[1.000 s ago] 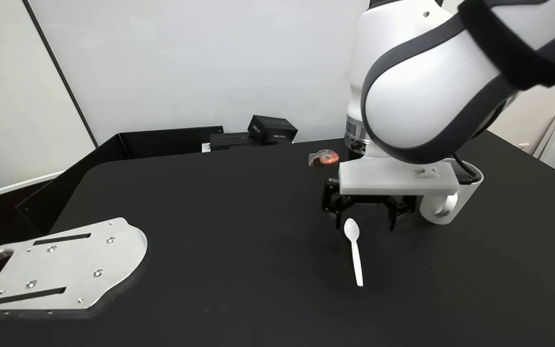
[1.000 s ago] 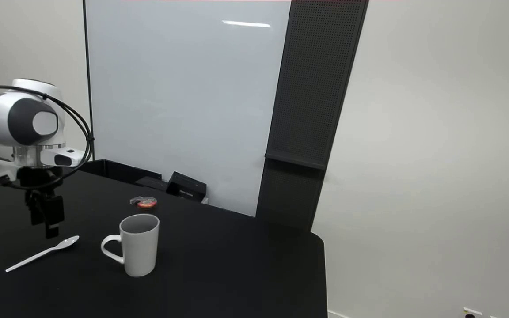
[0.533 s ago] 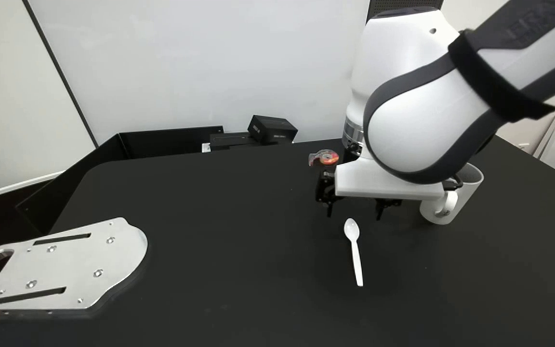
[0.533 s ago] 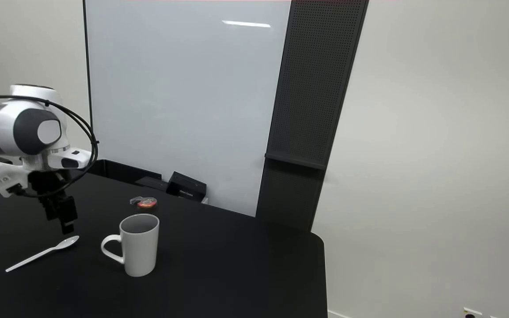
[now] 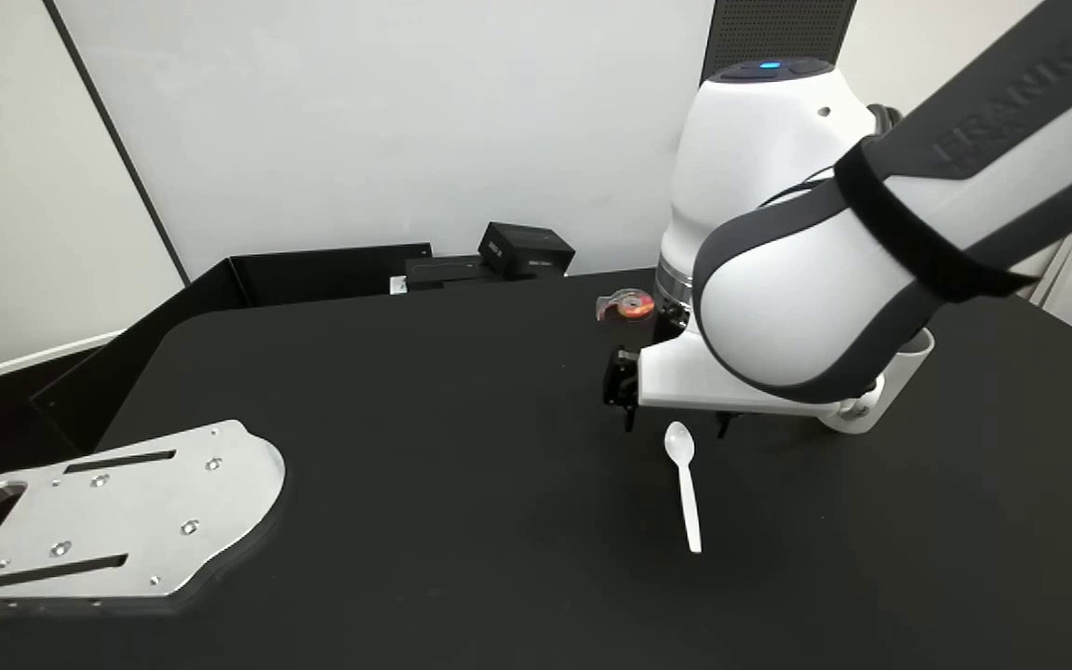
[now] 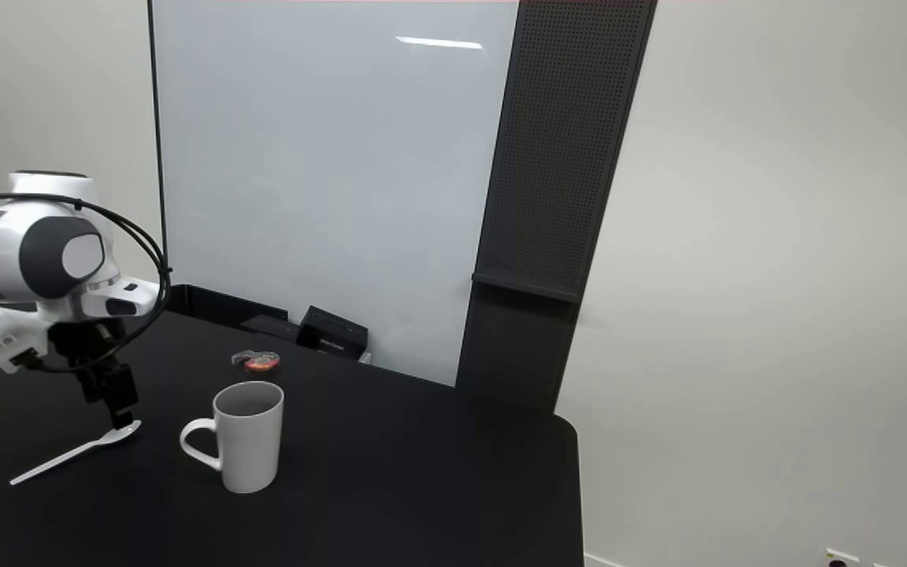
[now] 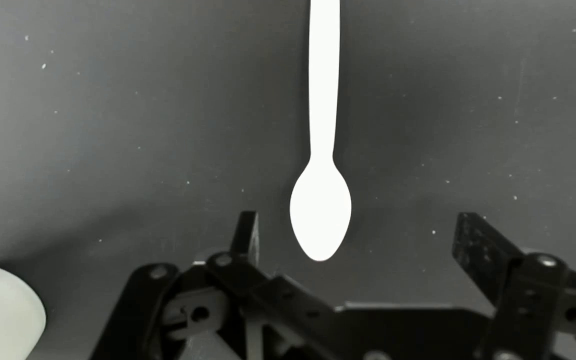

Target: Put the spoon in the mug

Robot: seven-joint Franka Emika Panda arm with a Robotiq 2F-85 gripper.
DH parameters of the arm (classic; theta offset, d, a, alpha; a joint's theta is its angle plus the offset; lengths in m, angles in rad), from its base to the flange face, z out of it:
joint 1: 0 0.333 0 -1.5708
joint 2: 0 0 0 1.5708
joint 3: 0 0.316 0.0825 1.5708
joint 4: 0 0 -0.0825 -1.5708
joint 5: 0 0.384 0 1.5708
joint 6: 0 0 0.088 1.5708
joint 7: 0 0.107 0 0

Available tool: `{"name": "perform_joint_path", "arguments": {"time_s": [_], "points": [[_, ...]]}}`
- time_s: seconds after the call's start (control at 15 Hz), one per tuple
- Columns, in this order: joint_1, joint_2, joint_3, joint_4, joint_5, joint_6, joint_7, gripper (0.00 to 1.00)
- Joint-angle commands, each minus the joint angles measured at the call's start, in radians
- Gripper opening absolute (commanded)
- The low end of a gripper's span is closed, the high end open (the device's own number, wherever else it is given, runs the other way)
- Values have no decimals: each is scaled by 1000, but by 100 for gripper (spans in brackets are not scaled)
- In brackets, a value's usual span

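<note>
The white spoon point(image 5: 688, 502) lies flat on the black table in both exterior views point(image 6: 68, 455), and in the wrist view point(image 7: 321, 210) its handle points up. My gripper point(image 7: 357, 220) is open and empty, low above the spoon's bowl end. In the wrist view the bowl sits between the fingertips, nearer the left finger. The gripper also shows in an exterior view point(image 6: 120, 421). The white mug point(image 6: 249, 445) stands upright, its handle toward the spoon. In an exterior view the mug point(image 5: 904, 381) is partly hidden behind the arm; its side shows at the wrist view's lower left point(image 7: 3, 315).
A tape dispenser point(image 5: 631, 305) lies behind the gripper. A silver metal plate point(image 5: 136, 512) lies at the table's far left in an exterior view. A black box point(image 5: 527, 249) and a black tray point(image 5: 331, 276) sit along the back edge by the wall.
My arm has come down, and the gripper has shifted slightly toward the spoon's bowl end, over the bowl. The spoon and the mug have not moved. The fingers stay apart.
</note>
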State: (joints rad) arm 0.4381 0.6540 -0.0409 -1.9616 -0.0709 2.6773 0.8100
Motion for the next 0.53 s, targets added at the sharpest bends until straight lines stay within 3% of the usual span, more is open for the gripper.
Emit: {"name": "perform_joint_path", "arguments": {"time_s": [0.0, 0.47], "points": [[38, 12, -34, 11, -2, -8, 70, 100], [28, 42, -26, 4, 21, 19, 70, 100]]}}
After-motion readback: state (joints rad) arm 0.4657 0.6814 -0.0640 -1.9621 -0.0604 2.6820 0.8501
